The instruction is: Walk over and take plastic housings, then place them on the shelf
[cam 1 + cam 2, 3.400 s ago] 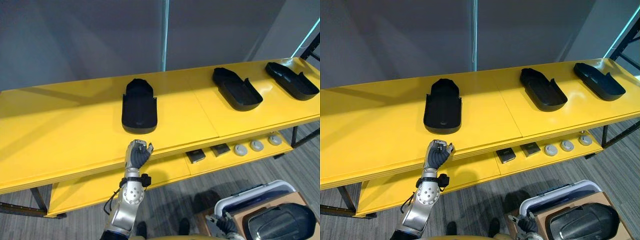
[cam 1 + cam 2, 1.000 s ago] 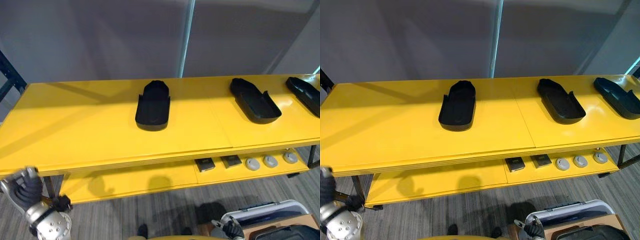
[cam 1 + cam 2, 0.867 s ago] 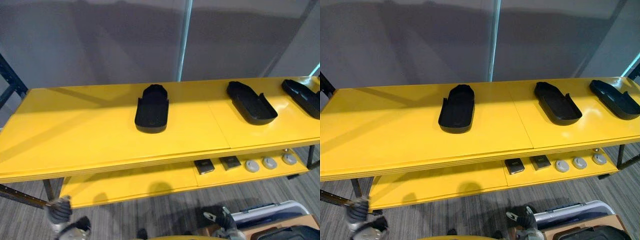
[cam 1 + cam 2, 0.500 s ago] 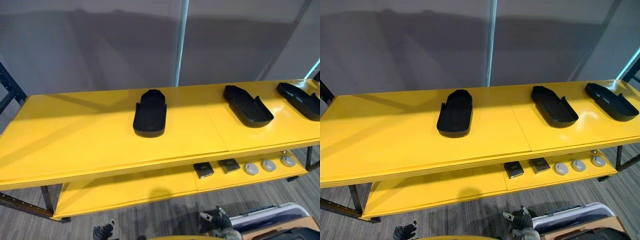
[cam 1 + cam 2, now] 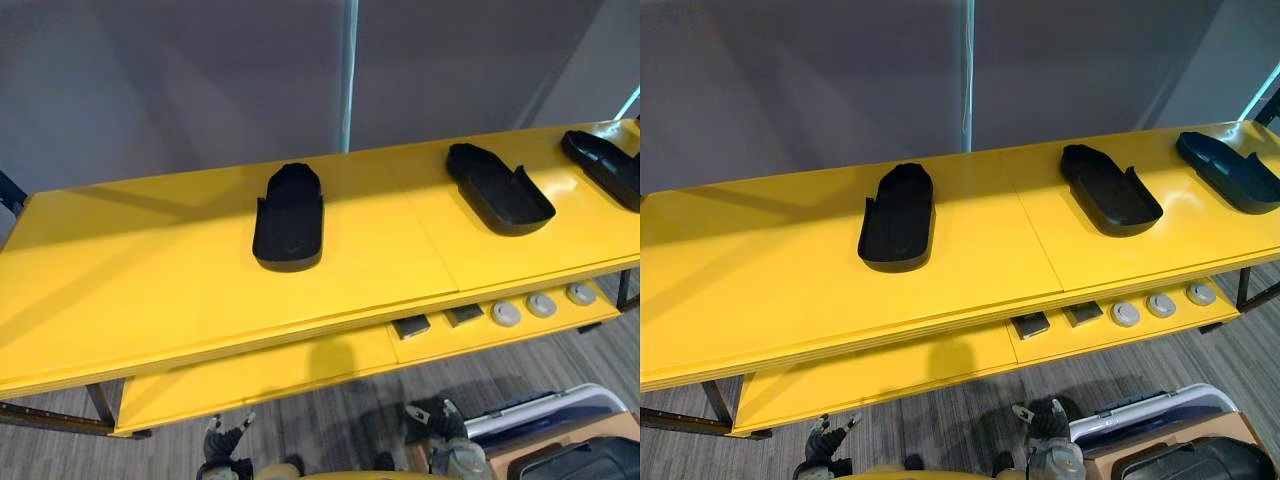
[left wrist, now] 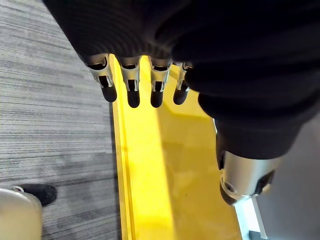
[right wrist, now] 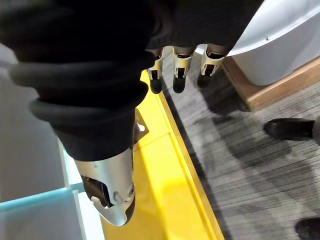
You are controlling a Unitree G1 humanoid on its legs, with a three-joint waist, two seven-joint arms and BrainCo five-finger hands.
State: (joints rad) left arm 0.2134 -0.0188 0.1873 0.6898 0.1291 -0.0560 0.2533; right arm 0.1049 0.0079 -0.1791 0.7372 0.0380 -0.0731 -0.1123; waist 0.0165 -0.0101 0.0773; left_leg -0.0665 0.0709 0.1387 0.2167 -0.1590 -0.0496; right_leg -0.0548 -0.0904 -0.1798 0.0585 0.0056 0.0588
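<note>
Currently, left to right:

- Left hand [image 5: 224,442] low at the bottom edge, over the floor in front of the lower shelf [image 5: 250,372]. Fingers [image 6: 133,92] straight and slightly spread, thumb apart, nothing held.
- Top shelf [image 5: 140,270]: yellow, with 3 black housings, all hollow side up and well apart from one another.
  - Left housing [image 5: 289,217] towards the back, just left of the board seam.
  - Middle housing [image 5: 499,188] on the right board, lying at an angle.
  - Right housing [image 5: 1230,172] at the far right end, also at an angle.
- Lower shelf, right part: 2 dark square parts [image 5: 411,326] side by side, then 3 round grey discs [image 5: 541,305] in a row.
- Right hand [image 5: 437,420] low at the bottom edge, just beside a white bin [image 5: 545,405]. Fingers [image 7: 178,75] straight, nothing held.
- Brown box [image 5: 1200,430] in the bin, with 1 black plastic part [image 5: 1185,462] in it.

Against 3.4 s ago:

- Left hand then raised to the front edge of the top shelf, just short of the left housing. Now down near the floor.
- Right hand low by the bin both times.
- Same 3 housings, same order and spacing on the shelf.
- Whole view shifted: camera moved, not the parts.
</note>
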